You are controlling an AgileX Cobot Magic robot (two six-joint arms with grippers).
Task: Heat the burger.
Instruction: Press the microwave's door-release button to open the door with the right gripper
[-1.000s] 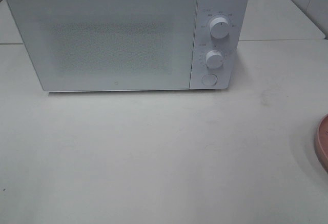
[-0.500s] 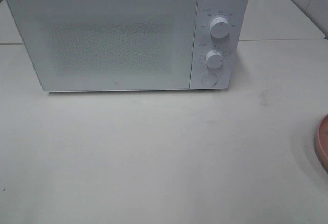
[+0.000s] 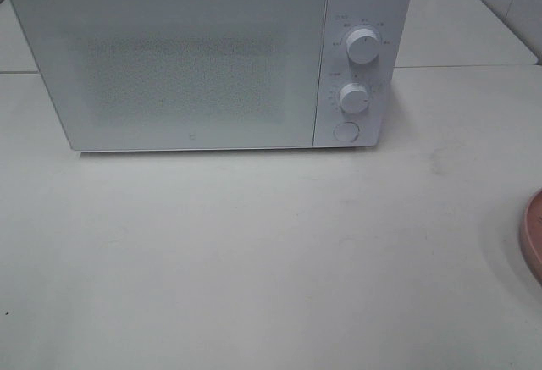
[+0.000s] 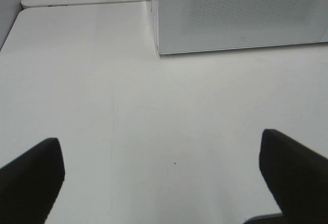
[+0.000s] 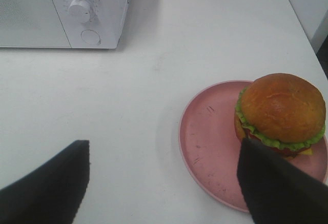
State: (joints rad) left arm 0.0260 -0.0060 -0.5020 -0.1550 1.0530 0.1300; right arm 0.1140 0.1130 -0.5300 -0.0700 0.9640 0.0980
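The burger (image 5: pixel 282 112), with a glossy brown bun and a green lettuce frill, sits on a round pink plate (image 5: pixel 210 147) in the right wrist view. My right gripper (image 5: pixel 164 183) hovers open above the table, and one finger (image 5: pixel 279 188) overlaps the plate beside the burger. The white microwave (image 3: pixel 212 57) stands at the back with its door shut. My left gripper (image 4: pixel 161 178) is open over bare table in front of the microwave's door (image 4: pixel 241 14). Neither arm shows in the exterior high view, where the burger is out of frame.
Two dials (image 3: pixel 362 45) and a round button (image 3: pixel 345 131) sit on the microwave's right panel. Only the pink plate's rim (image 3: pixel 533 234) shows at the right edge of the exterior high view. The white table (image 3: pixel 254 260) runs in front of the microwave.
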